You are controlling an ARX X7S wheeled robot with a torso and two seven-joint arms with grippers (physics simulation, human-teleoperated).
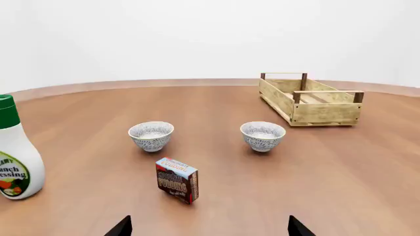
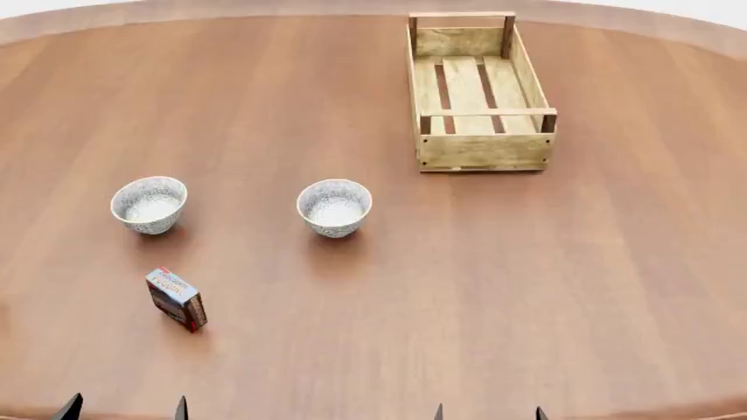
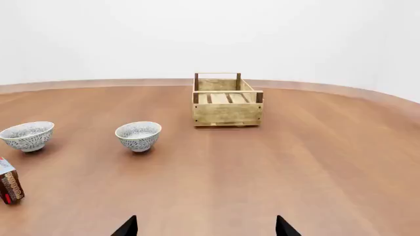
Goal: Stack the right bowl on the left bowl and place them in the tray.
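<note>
Two patterned white bowls stand apart on the brown table. The left bowl [image 2: 149, 204] [image 1: 151, 135] [image 3: 27, 135] is at mid-left, the right bowl [image 2: 334, 206] [image 1: 262, 135] [image 3: 138, 135] near the middle. The light-wood tray [image 2: 478, 150] [image 1: 326, 112] [image 3: 226, 113] sits empty at the far right, its crossbar over the slats. My left gripper [image 2: 125, 411] [image 1: 208, 230] and right gripper [image 2: 488, 414] [image 3: 205, 228] hang open at the near table edge, only dark fingertips showing, nothing between them, well short of both bowls.
A small brown-and-red pudding box [image 2: 177, 298] [image 1: 176, 179] [image 3: 10, 186] stands in front of the left bowl. A ranch dressing bottle [image 1: 15, 150] with a green cap stands at the left in the left wrist view. The table [image 2: 491, 280] is a broad brown wooden surface.
</note>
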